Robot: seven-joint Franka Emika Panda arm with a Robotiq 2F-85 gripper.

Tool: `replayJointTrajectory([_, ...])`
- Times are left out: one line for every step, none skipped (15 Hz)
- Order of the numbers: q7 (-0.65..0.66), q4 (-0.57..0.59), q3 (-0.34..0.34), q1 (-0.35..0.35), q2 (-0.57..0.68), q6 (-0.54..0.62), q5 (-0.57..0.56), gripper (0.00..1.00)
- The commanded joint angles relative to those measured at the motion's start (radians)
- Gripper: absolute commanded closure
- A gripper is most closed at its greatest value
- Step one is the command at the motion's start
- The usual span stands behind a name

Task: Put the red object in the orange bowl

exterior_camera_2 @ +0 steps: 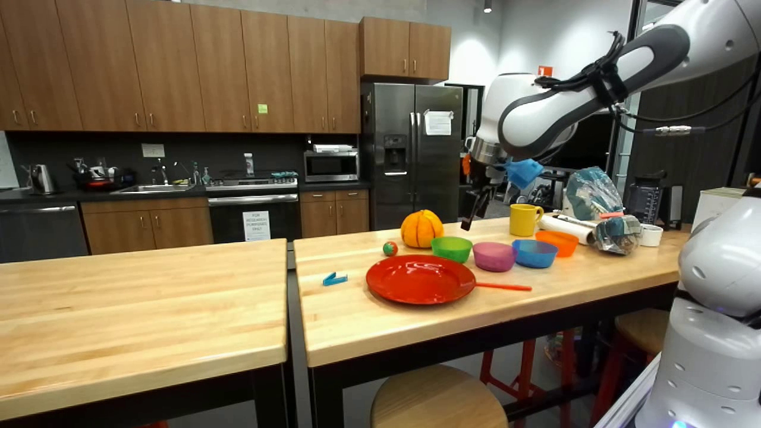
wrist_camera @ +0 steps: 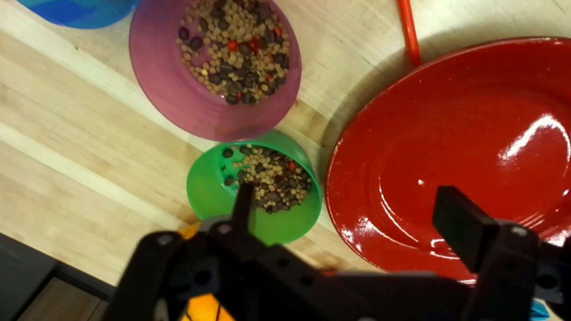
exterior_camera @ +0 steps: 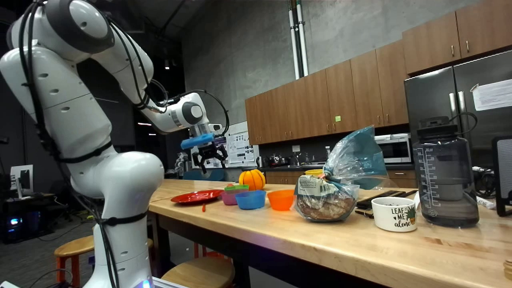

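- Desk: is presenting a pale wooden top and carrying the tableware in both exterior views.
- Arm: white and jointed, is standing at the desk's edge and arching over its top.
- Bag of bread: is sitting on the desk, its clear plastic neck spreading above the loaf.
- Water bottle: grey, is standing upright beside the white cup.
- Plate: red and glossy, is lying flat just beside the green bowl.
- Pincer: is hanging above the desk, its fingers standing apart; in the wrist view one is overlapping the green bowl, the other the plate.
- Pumpkin: orange, is sitting behind the green bowl in an exterior view.
- Yellow mug: is standing behind the blue bowl.
- Bowls, similar in size: the orange bowl is standing between the blue bowl and the bag of bread; the pink bowl is standing between the blue and green ones, it and the green bowl holding mixed seeds.
- Red stick: is lying with one end reaching the plate's rim.
- Blue clip: is lying near the plate.
- Red-and-green ball: is resting near the pumpkin; whether this or the red stick is the task's red object cannot be told.
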Motion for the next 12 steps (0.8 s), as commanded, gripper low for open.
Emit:
replayJointTrajectory([0.026,0.071,0.018,0.011,0.092,0.038,0.013,0.00])
replayJointTrajectory([0.032,0.083,0.024,0.012,0.109,0.049,0.013,0.00])
replayJointTrajectory([0.041,0.093,0.030,0.014,0.123,0.060,0.014,0.00])
replayJointTrajectory([0.044,0.103,0.035,0.018,0.138,0.070,0.017,0.00])
replayJointTrajectory([0.046,0.112,0.041,0.022,0.154,0.082,0.018,0.00])
replayJointTrajectory([0.050,0.119,0.048,0.024,0.170,0.099,0.014,0.00])
replayJointTrajectory([0.058,0.129,0.056,0.026,0.193,0.114,0.011,0.00])
replayJointTrajectory([0.063,0.137,0.064,0.029,0.213,0.131,0.011,0.00])
replayJointTrajectory([0.070,0.145,0.072,0.032,0.233,0.154,0.011,0.00])
replayJointTrajectory([0.078,0.156,0.079,0.033,0.255,0.166,0.011,0.00])
replayJointTrajectory([0.090,0.167,0.088,0.033,0.277,0.182,0.007,0.00])
replayJointTrajectory([0.095,0.178,0.093,0.035,0.297,0.192,0.005,0.00])
